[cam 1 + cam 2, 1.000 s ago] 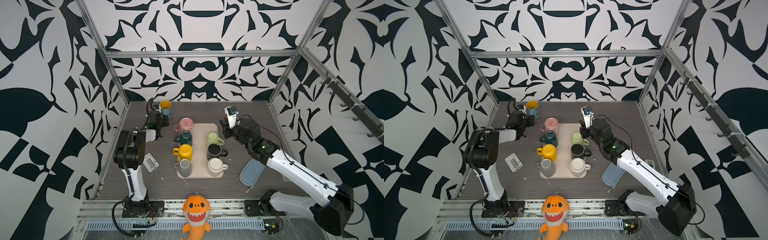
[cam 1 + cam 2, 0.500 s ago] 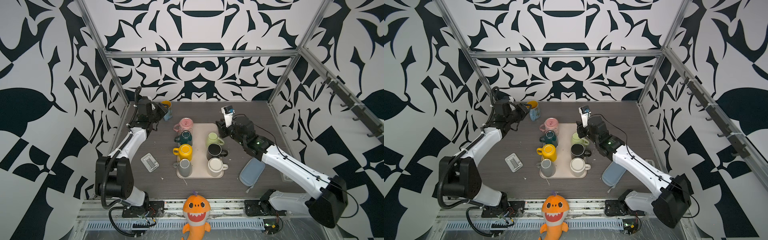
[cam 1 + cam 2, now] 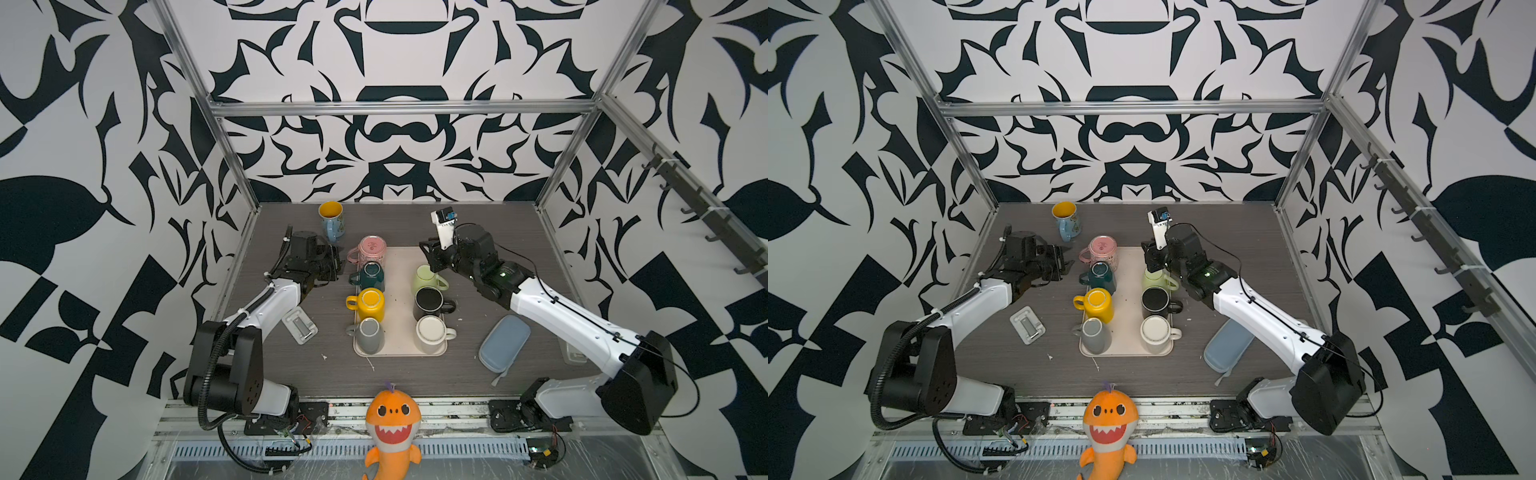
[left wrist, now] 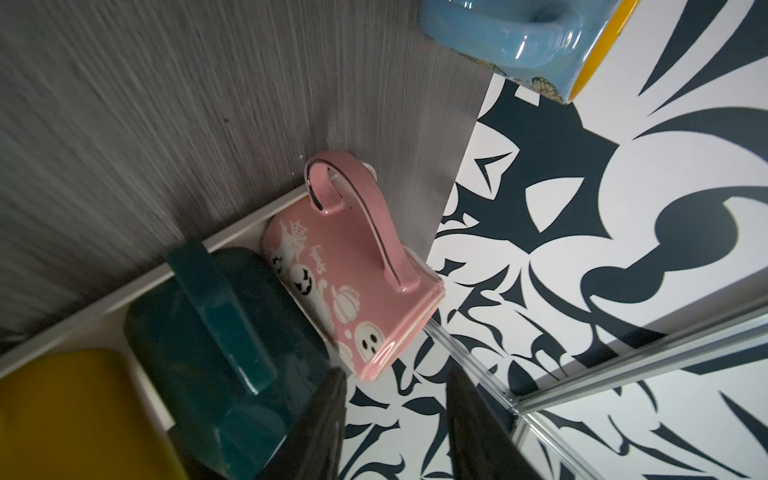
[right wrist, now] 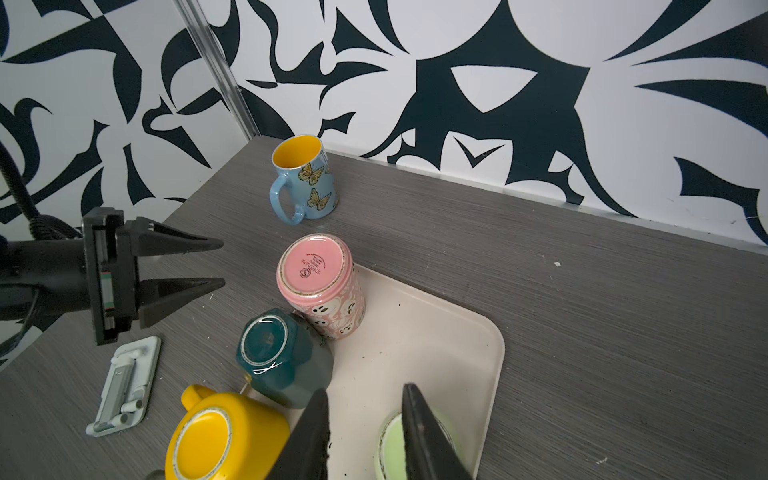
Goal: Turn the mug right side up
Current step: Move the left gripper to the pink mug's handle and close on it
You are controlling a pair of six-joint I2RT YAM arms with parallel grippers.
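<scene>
**Left gripper near the pink mug, both grippers empty**

My left gripper [image 5: 216,266] slants downward well above the surface [image 3: 498,232], jaws parted with a clear gap and nothing between them. Its tips point at the pink mug [image 3: 371,250], which stands upside down at the far left corner of the tray [image 3: 401,332], near the tips but not touching; its handle [image 4: 353,216] faces the gripper.

My right gripper [image 5: 365,432] hovers over the far right end of the tray, jaws apart and empty, above the light green mug [image 3: 426,277].

Counting outward: eight mugs in all. Seven are on the tray. The left column has four, all bottom-up: pink, teal mug [image 3: 369,274], yellow mug [image 3: 368,303], grey mug [image 3: 369,332]. The right column has three: light green, black mug [image 3: 430,301], white mug [image 3: 432,332]. The eighth, a blue butterfly mug [image 3: 331,220], stands upright on the surface at the back.

One phone stand [image 3: 300,325], one blue-grey case [image 3: 504,343] and one orange shark plush [image 3: 392,424] complete it.
</scene>
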